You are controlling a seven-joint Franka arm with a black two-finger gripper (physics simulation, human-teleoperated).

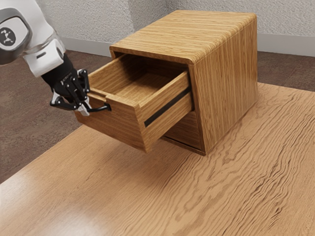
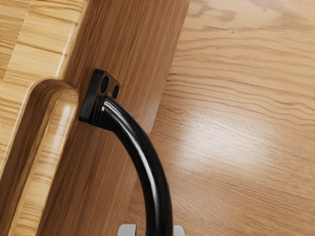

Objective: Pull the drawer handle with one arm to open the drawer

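Observation:
A wooden cabinet stands on the table, and its drawer is pulled well out toward the exterior view's left, its inside bare. A black curved handle is fixed to the drawer front. My black gripper is shut on that handle at the drawer's left end. In the wrist view the handle arcs from its black mount on the drawer front down under my hand, where two pale fingertips flank it.
The wooden table spreads wide in front of and to the right of the cabinet. A brown floor lies beyond the table's left edge, and a grey wall stands behind.

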